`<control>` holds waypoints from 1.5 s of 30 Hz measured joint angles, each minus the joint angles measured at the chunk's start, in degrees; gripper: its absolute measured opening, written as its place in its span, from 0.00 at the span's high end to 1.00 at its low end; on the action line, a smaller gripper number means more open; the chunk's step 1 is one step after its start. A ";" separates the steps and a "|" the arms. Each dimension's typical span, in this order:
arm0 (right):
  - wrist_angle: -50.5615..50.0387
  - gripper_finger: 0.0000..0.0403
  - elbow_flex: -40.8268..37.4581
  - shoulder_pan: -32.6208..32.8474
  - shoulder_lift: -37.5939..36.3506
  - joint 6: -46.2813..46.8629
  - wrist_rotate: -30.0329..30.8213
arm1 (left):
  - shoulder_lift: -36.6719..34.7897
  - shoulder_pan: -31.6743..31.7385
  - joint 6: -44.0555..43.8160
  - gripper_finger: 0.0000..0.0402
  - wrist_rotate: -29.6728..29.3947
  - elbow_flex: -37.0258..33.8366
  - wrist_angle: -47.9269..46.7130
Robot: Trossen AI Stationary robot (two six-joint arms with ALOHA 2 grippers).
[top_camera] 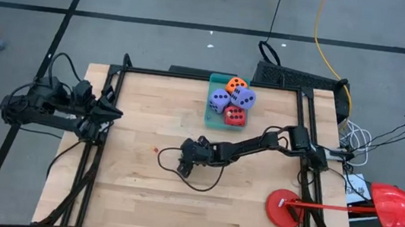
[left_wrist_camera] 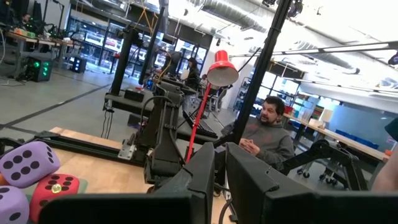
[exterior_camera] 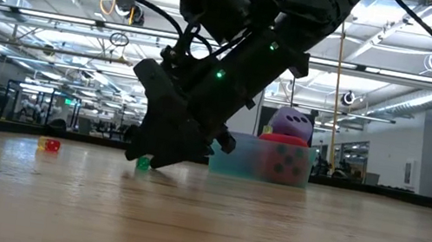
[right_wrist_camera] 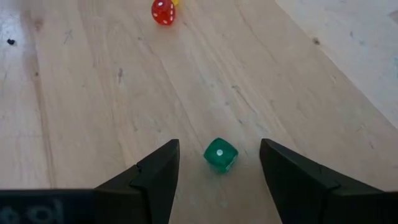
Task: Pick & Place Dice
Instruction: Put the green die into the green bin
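right gripper (right_wrist_camera: 217,171) low at centre of the table (top_camera: 132,197), fingers spread either side of a small green die (right_wrist_camera: 220,155), not touching. left gripper (top_camera: 111,111) closed, parked at left edge. big dice (top_camera: 232,100) piled in teal tray (top_camera: 209,114), upper centre; small red die (right_wrist_camera: 163,12) beyond.

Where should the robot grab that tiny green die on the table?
By two opposite flat side faces of the green die, coming from above. It lies flat on the bare table, already between the open fingers of the right hand.

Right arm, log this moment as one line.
right end effector: open, straddling green die | red die: on table beyond | left end effector: shut, parked
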 joint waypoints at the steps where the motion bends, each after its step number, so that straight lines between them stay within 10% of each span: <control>1: -0.09 0.48 0.00 0.03 0.00 -0.03 0.37 | 0.01 0.00 0.00 0.88 -0.01 0.00 0.01; 45: -0.27 0.83 0.04 3.02 1.60 -5.65 4.09 | 0.00 0.00 0.00 0.88 0.00 0.00 -0.01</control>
